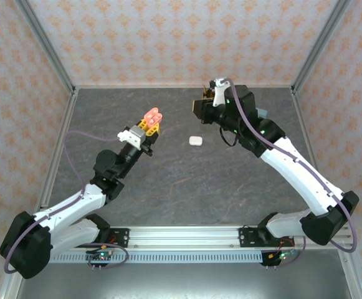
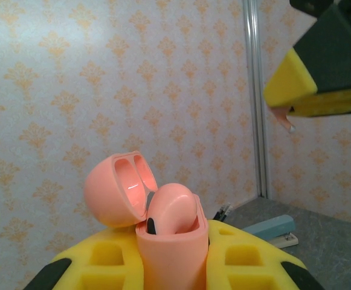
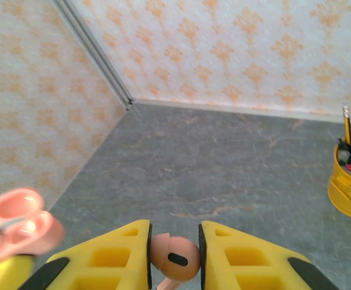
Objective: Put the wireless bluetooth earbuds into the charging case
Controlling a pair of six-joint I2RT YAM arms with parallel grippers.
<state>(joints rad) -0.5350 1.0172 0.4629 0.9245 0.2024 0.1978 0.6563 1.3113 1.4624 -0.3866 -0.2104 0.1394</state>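
Right fingers (image 3: 115, 257) snug around pink earbud (image 3: 174, 258)

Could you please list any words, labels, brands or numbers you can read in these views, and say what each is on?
None can be read.
The pink charging case, the pink earbud, the white case and the yellow pen cup show no lettering.
The wallpaper carries ornaments, not text.
The small circuit boards by the arm bases are too small to tell.
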